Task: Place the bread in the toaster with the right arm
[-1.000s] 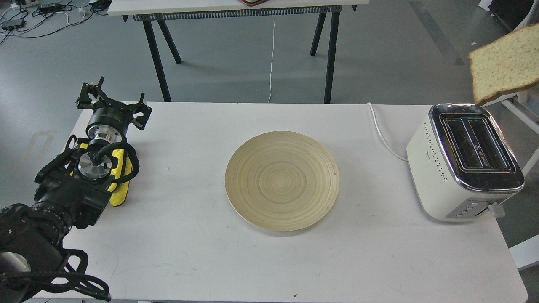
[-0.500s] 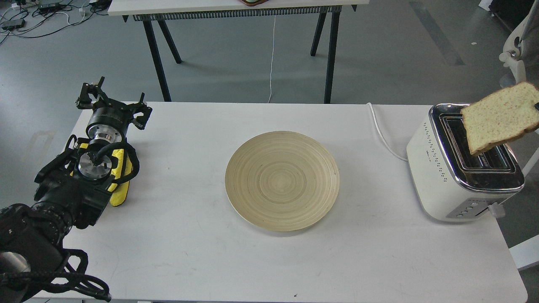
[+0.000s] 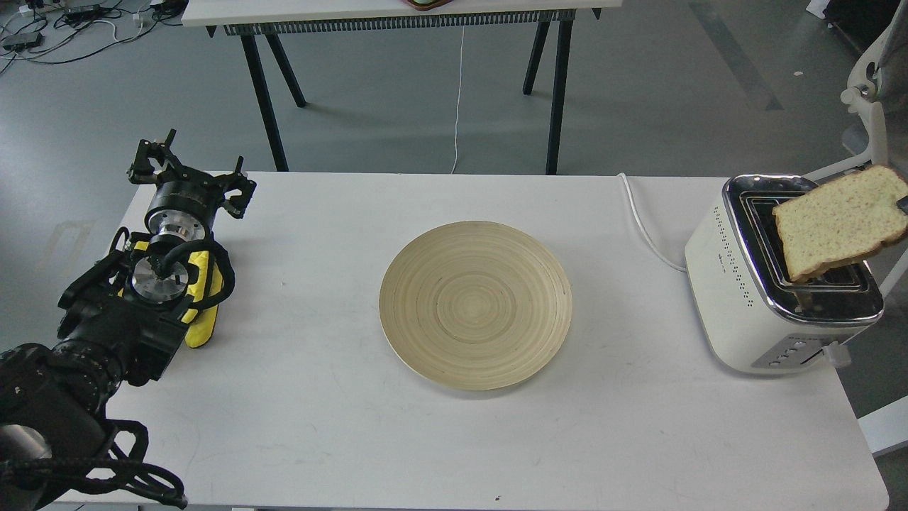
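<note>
bread (image 3: 838, 221): up in the air over the toaster's top, tilted, lower corner dipping toward the nearer end of the slots. Can't say if that corner actually touches the metal or just hangs above it. Its right edge runs right up to the frame border.

toaster (image 3: 738, 298): cream box with a chrome top, sitting at the right end of the white table (image 3: 319, 426), both slots facing up, white cord trailing off the back toward the table's far edge.

right claw: basically out of shot. Only a tiny dark sliver shows at the bread's right edge, so no idea how the fingers sit.

left gripper (image 3: 186, 170): way over at the left side of the table, well apart from everything else. Nothing in it, and its fingers are spread wide open.

plate (image 3: 475, 304): round wooden one in the middle of the table, bare, between the left arm and the toaster.
</note>
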{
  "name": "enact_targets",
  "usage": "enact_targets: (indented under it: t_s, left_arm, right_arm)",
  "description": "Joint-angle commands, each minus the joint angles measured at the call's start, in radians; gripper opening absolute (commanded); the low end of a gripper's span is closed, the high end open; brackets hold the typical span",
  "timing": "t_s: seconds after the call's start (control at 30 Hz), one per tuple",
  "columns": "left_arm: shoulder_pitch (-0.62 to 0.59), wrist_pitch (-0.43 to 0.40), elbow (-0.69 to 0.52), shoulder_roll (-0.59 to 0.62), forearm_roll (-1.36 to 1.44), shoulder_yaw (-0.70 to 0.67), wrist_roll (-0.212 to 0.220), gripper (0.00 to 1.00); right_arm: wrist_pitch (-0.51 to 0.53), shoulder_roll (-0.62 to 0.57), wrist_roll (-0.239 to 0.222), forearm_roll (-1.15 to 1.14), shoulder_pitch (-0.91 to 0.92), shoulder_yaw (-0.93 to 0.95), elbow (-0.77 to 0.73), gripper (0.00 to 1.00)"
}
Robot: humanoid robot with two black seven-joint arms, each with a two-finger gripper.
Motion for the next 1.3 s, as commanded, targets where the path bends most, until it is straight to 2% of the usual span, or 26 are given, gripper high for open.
enact_targets:
  t_s: [0.0, 0.1, 0.17, 0.2, 0.27, 0.37, 0.6, 0.83, 1.07, 1.27]
  left_arm:
    - [-0.001, 0.000, 0.000, 0.000, 0.000, 0.000, 0.000, 1.00]
    - [0.001, 0.000, 0.000, 0.000, 0.000, 0.000, 0.000, 1.00]
    - [0.001, 0.000, 0.000, 0.000, 0.000, 0.000, 0.000, 1.00]
    - [0.001, 0.000, 0.000, 0.000, 0.000, 0.000, 0.000, 1.00]
    - [0.001, 0.000, 0.000, 0.000, 0.000, 0.000, 0.000, 1.00]
    - [0.001, 0.000, 0.000, 0.000, 0.000, 0.000, 0.000, 1.00]
    - [0.001, 0.000, 0.000, 0.000, 0.000, 0.000, 0.000, 1.00]
    - [0.001, 0.000, 0.000, 0.000, 0.000, 0.000, 0.000, 1.00]
    - [0.001, 0.000, 0.000, 0.000, 0.000, 0.000, 0.000, 1.00]
    - [-0.001, 0.000, 0.000, 0.000, 0.000, 0.000, 0.000, 1.00]
  right_arm:
    - [0.000, 0.022, 0.000, -0.002, -0.002, -0.005, -0.008, 0.03]
    - [0.000, 0.045, 0.000, -0.008, -0.002, -0.005, -0.017, 0.13]
    - [0.000, 0.063, 0.000, -0.009, 0.001, -0.002, -0.018, 0.31]
    - [0.000, 0.074, 0.000, -0.009, 0.004, -0.001, -0.018, 0.44]
    - [0.000, 0.092, 0.000, -0.005, 0.009, 0.016, -0.017, 0.91]
    - [0.000, 0.108, 0.000, -0.003, 0.009, 0.024, -0.015, 0.96]
    - [0.000, 0.125, 0.000, 0.033, 0.017, 0.128, -0.002, 0.98]
    - [0.000, 0.388, 0.000, 0.290, 0.023, 0.336, 0.017, 0.99]
    - [0.221, 0.672, 0.000, 0.411, 0.015, 0.413, -0.050, 0.99]
    - [0.459, 0.894, 0.000, 0.416, 0.015, 0.447, -0.276, 0.99]
